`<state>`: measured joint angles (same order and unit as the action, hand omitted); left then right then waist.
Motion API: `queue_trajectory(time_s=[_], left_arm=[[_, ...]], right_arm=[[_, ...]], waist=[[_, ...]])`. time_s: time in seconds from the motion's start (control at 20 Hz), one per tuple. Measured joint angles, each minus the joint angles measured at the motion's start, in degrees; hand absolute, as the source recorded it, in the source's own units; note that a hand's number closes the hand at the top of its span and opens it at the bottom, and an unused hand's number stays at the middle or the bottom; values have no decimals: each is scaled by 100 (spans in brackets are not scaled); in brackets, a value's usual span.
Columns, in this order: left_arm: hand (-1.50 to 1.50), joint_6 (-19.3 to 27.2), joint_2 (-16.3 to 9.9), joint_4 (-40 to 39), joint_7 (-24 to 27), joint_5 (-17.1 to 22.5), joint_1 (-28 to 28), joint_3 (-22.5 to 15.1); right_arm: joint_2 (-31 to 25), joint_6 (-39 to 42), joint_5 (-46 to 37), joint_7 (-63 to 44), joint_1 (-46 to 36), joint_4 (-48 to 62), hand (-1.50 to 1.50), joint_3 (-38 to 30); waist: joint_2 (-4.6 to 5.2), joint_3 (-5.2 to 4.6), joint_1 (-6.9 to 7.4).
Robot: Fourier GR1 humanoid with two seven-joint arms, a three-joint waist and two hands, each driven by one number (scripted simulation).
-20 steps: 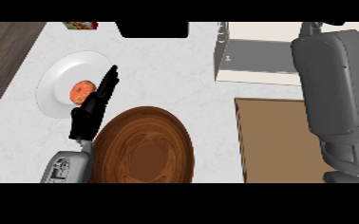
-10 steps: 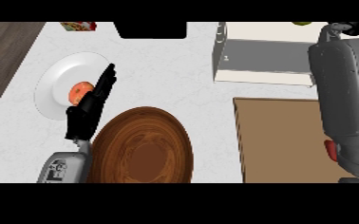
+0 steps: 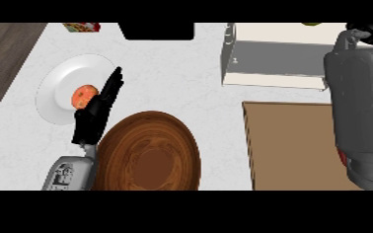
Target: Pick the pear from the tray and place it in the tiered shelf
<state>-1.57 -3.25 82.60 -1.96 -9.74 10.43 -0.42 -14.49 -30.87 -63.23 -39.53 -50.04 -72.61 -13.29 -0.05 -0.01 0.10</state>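
The pear itself cannot be made out anywhere on the counter. The tan tray (image 3: 287,143) at the right shows bare surface and a small red patch, and the right forearm (image 3: 353,108) crosses over its right side. A small greenish shape sits at the top edge near the right hand (image 3: 353,33), but what it is cannot be told. That hand shows only as a dark form at the top right, above the white tiered shelf (image 3: 273,61), and whether its fingers are curled or straight cannot be told.

The tiered shelf stands at the upper right of the counter, just above the tray, with a pale top level and a grey level below it.

On the left, the left hand (image 3: 100,106) lies with its fingers straight and together, pointing up and slightly right, holding nothing. It rests over the right rim of a white plate (image 3: 55,86), just beside an orange-red round fruit (image 3: 83,96) on that plate (the fingers hide the fruit's right edge). Below the hand, a round wooden board (image 3: 149,153) lies at the bottom centre, well apart from the tray. A small red and green item (image 3: 82,27) sits at the top left edge.
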Motion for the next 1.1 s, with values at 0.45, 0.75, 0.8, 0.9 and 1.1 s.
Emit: queue_trajectory(time_s=[0.45, 0.75, 0.8, 0.9, 1.1], left_arm=[[0, -69, -59, -30, 87, 29, -47, 45], [0, -20, -5, 182, 0, -23, -156, -40], [0, -46, -38, 142, 54, 21, -167, 17], [0, -71, -82, 144, 62, 59, -171, 74], [0, -51, -58, 188, 55, 51, -262, 59]], right_arm=[[-223, 314, 880, 59, -210, -514, -150, -209], [-410, 43, 1311, -218, -223, -1321, -150, -737], [-505, 103, 1306, -383, -251, -1442, -150, -834], [-721, 315, 1367, -658, -145, -1773, -150, -1037], [-1067, 979, 1656, -1285, 232, -2460, -150, -1486]], waist=[[-2, 0, -5], [-19, 2, -39], [-21, 0, -48], [-26, -1, -70], [-47, -1, -141]])
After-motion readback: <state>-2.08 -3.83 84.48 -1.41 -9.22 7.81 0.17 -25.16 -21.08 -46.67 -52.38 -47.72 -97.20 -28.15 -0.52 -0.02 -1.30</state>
